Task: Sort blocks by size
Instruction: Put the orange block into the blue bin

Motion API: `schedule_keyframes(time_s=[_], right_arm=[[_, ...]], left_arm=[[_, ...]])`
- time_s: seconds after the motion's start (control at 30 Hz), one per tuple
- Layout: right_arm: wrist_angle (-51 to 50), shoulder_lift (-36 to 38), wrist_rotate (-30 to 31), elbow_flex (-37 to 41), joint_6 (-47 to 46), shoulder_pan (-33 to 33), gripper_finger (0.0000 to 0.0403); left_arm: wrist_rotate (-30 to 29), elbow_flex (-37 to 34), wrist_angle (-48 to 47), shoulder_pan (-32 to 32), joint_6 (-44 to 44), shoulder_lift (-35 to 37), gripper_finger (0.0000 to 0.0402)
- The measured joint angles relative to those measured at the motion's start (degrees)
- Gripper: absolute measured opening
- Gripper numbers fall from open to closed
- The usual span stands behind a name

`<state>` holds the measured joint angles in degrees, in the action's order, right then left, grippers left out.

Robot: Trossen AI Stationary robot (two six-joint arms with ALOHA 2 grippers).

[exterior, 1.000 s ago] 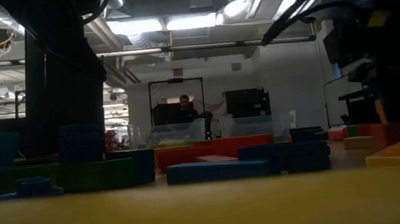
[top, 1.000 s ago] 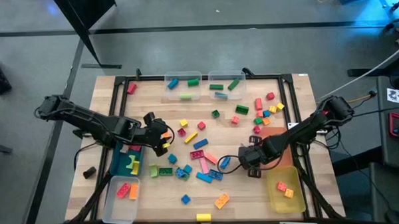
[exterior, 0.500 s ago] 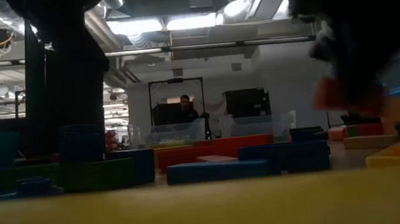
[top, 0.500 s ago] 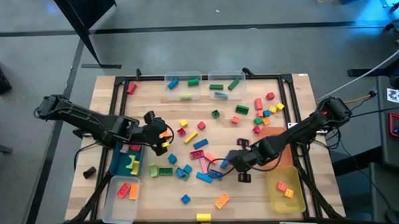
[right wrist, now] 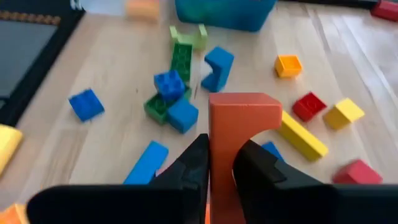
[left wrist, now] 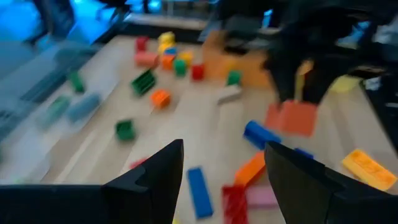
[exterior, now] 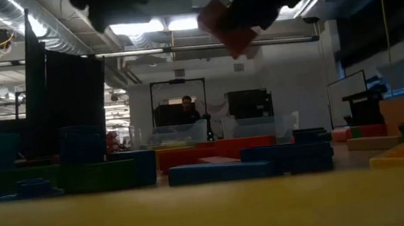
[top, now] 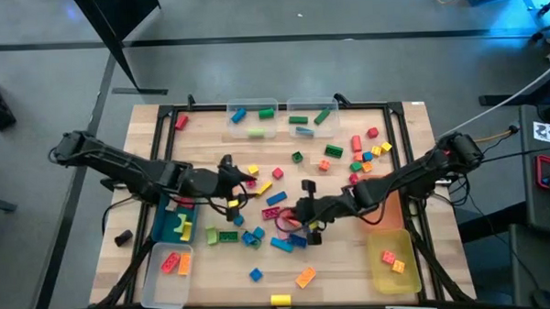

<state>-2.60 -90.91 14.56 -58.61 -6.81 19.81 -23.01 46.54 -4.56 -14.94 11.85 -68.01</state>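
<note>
Many small coloured blocks [top: 275,198] lie scattered on the wooden table [top: 412,140]. My right gripper [top: 298,214] is over the middle of the table, shut on an orange-red block [right wrist: 239,121]. That block also shows high up in the low view [exterior: 225,27] and in the left wrist view [left wrist: 292,117]. My left gripper [top: 246,182] is open and empty [left wrist: 224,180]. It is above the blocks left of the middle and points toward the right gripper. My right gripper pinches the orange-red block between its two fingers [right wrist: 194,160], by the two side faces of its lower part [right wrist: 222,163]. The fingers come from the table's right side. The block stands upright past the fingertips, lifted clear of the table.
A blue bin [top: 170,224] and a clear bin [top: 163,268] stand at the near left. A yellow bin [top: 394,260] stands at the near right, with an orange bin [top: 382,182] beyond it. Two clear bins [top: 253,119] [top: 311,116] stand at the far edge. A person [exterior: 187,109] sits far behind the table.
My right gripper has gone toward the table's left edge and up, carrying the orange-red block, which has risen from near table height to well above it. My left gripper has moved a little toward the table's right, toward the right gripper.
</note>
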Motion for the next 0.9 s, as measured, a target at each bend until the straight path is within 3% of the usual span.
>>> schedule_keyframes(time_s=[0.2,0.47,0.67,0.9], right_arm=[[1.83,-0.01,-2.09,0.0,1.33,-1.67,0.0047],[1.95,-0.01,-2.13,0.0,1.31,-1.85,0.0063],[0.95,-0.01,-2.27,0.06,1.32,-1.83,0.0047],[-0.74,-0.06,-2.11,0.15,1.29,-1.89,0.0062]], left_arm=[[1.06,-0.04,9.18,0.14,-9.3,-5.42,0.0209],[1.26,-0.04,15.12,0.15,-10.82,-12.77,0.0209],[1.75,-0.11,19.55,0.0,-10.44,-16.52,0.0209],[6.87,-0.11,20.61,-0.17,-8.7,-17.11,0.0209]])
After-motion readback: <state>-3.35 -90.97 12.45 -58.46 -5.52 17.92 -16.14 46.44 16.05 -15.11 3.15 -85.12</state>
